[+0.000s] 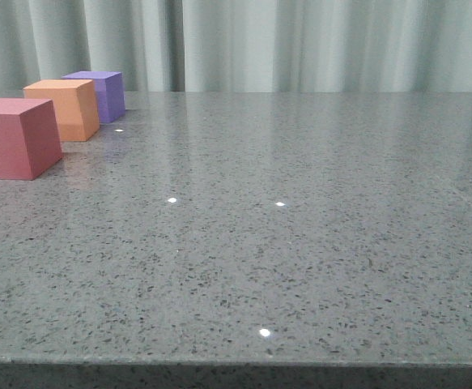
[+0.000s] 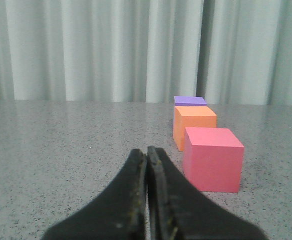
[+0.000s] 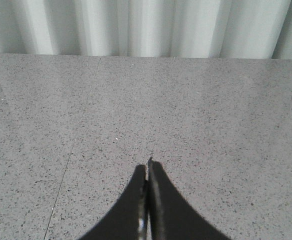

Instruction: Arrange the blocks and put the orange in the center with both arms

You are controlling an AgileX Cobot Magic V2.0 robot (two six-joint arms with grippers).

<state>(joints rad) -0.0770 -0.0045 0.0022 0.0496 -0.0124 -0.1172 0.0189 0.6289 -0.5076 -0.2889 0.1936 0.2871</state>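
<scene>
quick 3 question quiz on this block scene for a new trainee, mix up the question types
1. True or false: the orange block sits between the red block and the purple block in the row.
2. Multiple choice: in the front view, the three blocks stand on which part of the table? A) far left B) centre C) far right
3. Short answer: is the left gripper or the right gripper holding anything?

Key
1. True.
2. A.
3. No; both are shut and empty, each resting back from the blocks.
</scene>
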